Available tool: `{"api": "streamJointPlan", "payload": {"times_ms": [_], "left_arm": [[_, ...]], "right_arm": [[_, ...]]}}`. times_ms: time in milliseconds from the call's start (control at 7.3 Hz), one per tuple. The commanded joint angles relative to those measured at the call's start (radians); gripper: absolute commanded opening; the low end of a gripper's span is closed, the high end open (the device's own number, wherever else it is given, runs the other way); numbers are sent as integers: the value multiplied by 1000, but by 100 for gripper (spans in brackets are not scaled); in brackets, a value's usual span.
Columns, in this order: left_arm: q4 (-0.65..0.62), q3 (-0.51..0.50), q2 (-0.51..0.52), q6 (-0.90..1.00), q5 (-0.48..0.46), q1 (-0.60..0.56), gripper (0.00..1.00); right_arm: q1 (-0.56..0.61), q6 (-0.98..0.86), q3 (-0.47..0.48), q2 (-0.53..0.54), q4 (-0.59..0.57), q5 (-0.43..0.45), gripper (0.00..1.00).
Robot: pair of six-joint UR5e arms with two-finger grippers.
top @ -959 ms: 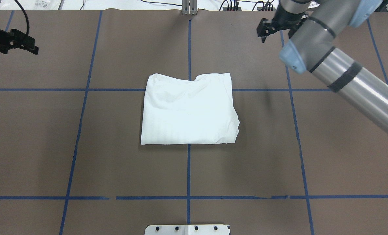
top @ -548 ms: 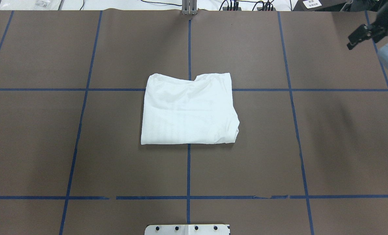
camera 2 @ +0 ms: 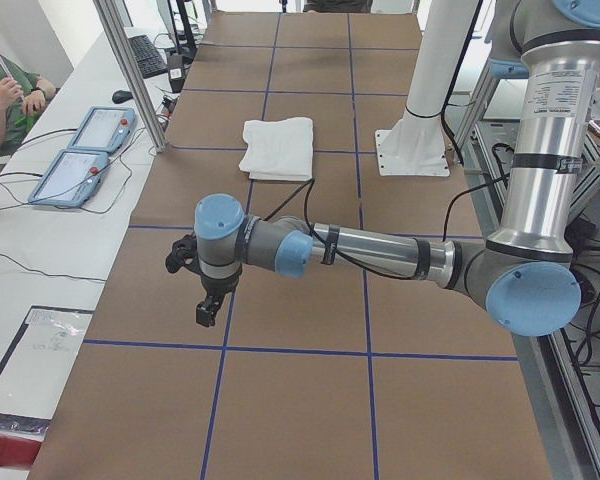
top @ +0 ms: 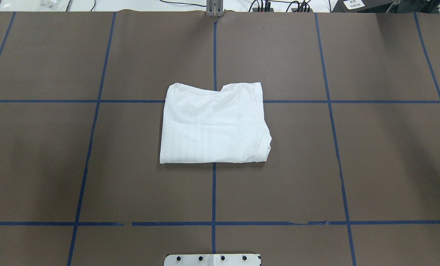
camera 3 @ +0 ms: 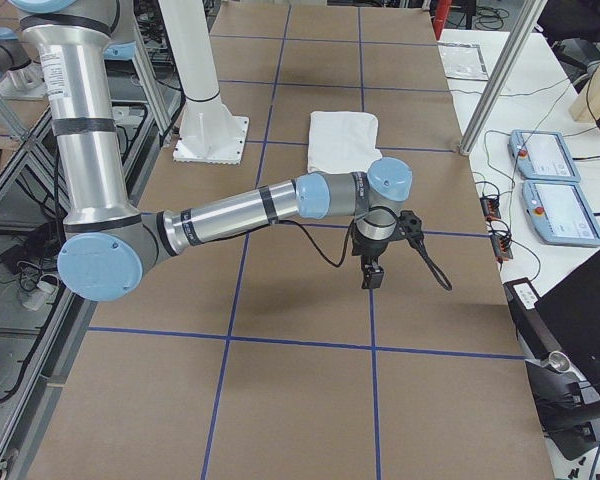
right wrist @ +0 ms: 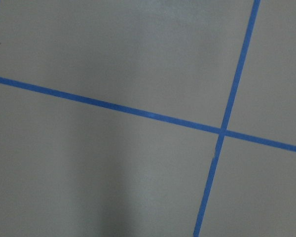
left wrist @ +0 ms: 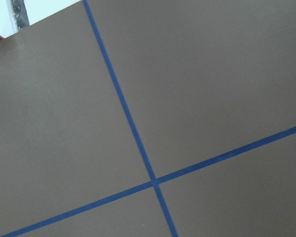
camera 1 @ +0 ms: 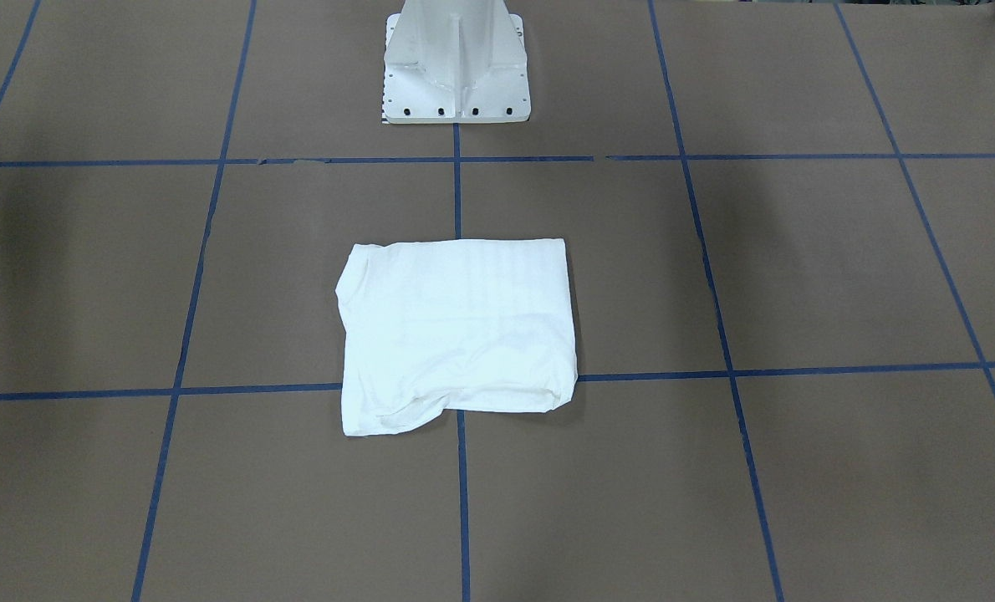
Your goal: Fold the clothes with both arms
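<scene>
One white T-shirt (top: 214,125) lies folded into a rough rectangle on the brown bench (top: 353,147). It sits straight out in front of the white pedestal base (top: 212,259) and well apart from it. It covers the blue tape line (top: 213,192) that runs forward from the base, and it reaches across the crossing line on its far side. The edge nearest the base is straight and flat. The edge farthest from the base is uneven, with a shallow dip near the middle. The corner toward the robot's right on the base side bulges out in rounded layers. Nothing touches the cloth.

Both arms show only in the side views. The left arm (camera 2: 380,255) stretches high over the bench, well out to the base's left. Its claw (camera 2: 208,308) points down above bare brown paper, far from the shirt. The right arm (camera 3: 230,215) reaches the same way, well out to the base's right, and its claw (camera 3: 368,275) also points down near a tape line. From these views I cannot tell whether either claw is released or clenched. Each wrist camera sees brown paper and a crossing of blue tape, and the left one also sees a white surface and something red past the bench's edge.

Beyond the bench's far edge from the base, two tablet-like pendants (camera 2: 85,150) rest on a white side table, and a person (camera 2: 5,95) sits there.
</scene>
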State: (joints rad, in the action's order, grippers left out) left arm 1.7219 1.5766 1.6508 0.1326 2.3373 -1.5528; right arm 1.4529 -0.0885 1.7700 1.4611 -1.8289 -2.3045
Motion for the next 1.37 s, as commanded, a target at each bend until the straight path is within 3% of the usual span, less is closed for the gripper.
{"api": "streamJointPlan", "payload": {"times_ms": [0,137,411,822,959,1234], "left_arm": [[92,-46,-22,-11,83,-38,100],[132,-59,-60,-8,50,-38,100],[144,-53,-55,-15,-155,-52,100],[-35,-8,-52,-16,-152,-50,100],[-97,23,-52,-18,-110,-50,100],[-99,25,-57,-54,-72,-36,100]], "right_arm": [[11,3,17,48,-24,7,100],[12,13,25,71,-24,11,100],[27,172,26,96,-24,22,100],[26,168,6,108,-4,-9,100],[27,167,-6,111,-3,-12,100],[47,153,-29,116,-3,-13,100]]}}
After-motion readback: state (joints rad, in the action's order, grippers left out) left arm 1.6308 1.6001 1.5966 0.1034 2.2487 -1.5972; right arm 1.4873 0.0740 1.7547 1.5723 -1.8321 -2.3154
